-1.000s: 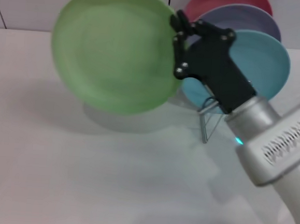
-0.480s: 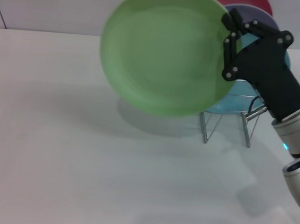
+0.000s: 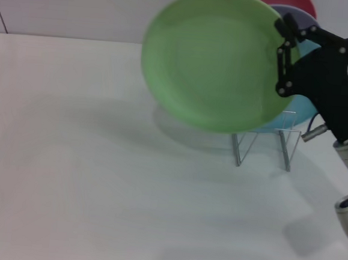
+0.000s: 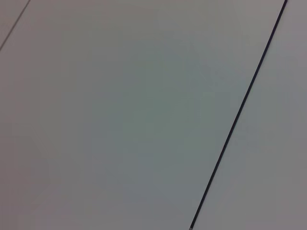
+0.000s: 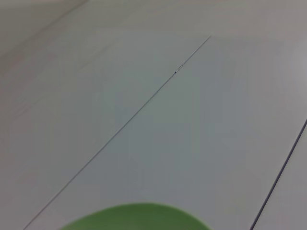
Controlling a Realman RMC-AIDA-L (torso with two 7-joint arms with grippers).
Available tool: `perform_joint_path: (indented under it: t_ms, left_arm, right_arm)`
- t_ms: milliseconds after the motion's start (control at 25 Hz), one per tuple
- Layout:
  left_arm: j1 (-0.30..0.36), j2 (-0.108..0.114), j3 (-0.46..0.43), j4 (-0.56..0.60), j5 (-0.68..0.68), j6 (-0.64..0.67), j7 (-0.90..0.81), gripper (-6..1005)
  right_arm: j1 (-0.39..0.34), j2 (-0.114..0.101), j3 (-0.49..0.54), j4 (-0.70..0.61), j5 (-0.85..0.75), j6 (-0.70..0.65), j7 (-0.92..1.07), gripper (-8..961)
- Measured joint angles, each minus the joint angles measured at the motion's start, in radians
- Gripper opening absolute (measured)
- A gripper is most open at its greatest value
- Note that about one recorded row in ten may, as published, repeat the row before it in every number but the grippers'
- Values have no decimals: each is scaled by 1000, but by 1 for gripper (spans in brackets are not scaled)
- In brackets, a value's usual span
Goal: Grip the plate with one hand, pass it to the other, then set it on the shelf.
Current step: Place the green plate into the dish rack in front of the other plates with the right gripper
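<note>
One plate (image 3: 212, 61) in the air, green, held upright by its edge in your right gripper (image 3: 283, 54), jaws clamped on the rim; its rim also shows in the right wrist view. Position: above the table (image 3: 97, 190), just in front of the rack (image 3: 263, 143), overlapping it from the head view. Rack contents: blue plate (image 3: 302, 110), lavender plate (image 3: 303, 20), red plate (image 3: 292, 2) behind. Left gripper: out of view, state unknown. Status, as judged: plate is with the second arm, so grip and handover look done; seating it in the rack is left.
</note>
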Motion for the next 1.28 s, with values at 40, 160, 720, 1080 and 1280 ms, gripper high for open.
perform_joint_path:
  t_ms: [40, 160, 720, 1080, 1280]
  left_arm:
    - [0, 0, 0, -2, 0, 0, 0, 598]
    - [-1, 0, 0, -9, 0, 0, 0, 598]
    - [7, 0, 0, -53, 0, -9, -4, 599]
    - [12, -3, -1, -79, 0, -23, -11, 599]
    - [15, -3, -7, -98, -1, -39, -11, 599]
  right_arm:
    - [4, 0, 0, -18, 0, -12, 5, 29]
    - [21, -6, -5, -73, 0, -57, 50, 29]
    - [75, -88, -48, -219, 1, -124, 131, 27]
    - [113, -131, -111, -267, 5, -137, 130, 24]
    - [131, -139, -144, -305, 7, -144, 128, 23]
